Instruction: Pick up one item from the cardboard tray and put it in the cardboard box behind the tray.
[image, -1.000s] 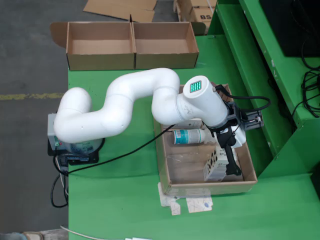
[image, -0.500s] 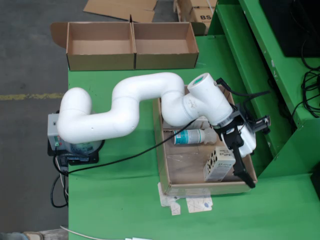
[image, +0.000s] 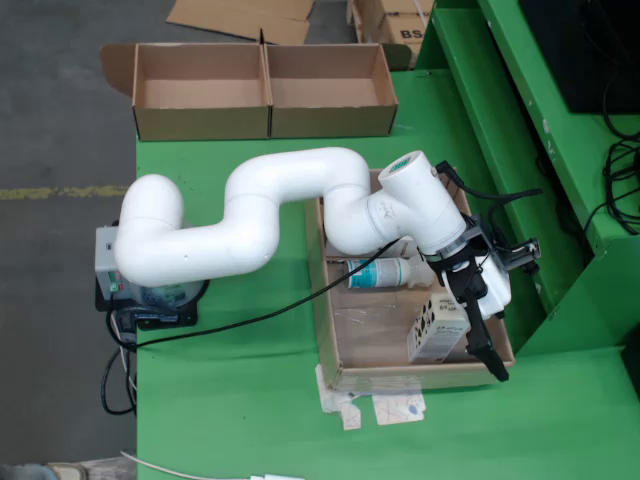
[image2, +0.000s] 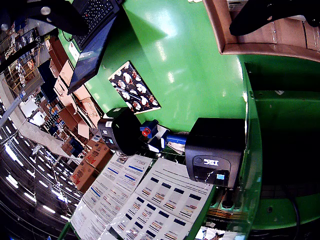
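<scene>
In the overhead view an open cardboard tray (image: 325, 300) lies on the green table. It holds a white-and-green bottle (image: 385, 272) on its side and a white carton (image: 435, 330) near the right front corner. My gripper (image: 485, 350) hangs tilted over the tray's right edge, just beside the carton and holding nothing. In the wrist view its black fingers (image2: 270, 14) stand wide apart at the top, with a corner of the tray (image2: 260, 40) under them. The two-compartment cardboard box (image: 265, 90) sits at the table's far edge and looks empty.
Paper scraps (image: 375, 405) lie in front of the tray. A green frame (image: 560, 160) rises at the right. The arm base and control box (image: 110, 260) sit at the left with cables. The wrist view shows a black printer (image2: 215, 155), a patterned mat (image2: 132, 87) and a laptop (image2: 92, 30).
</scene>
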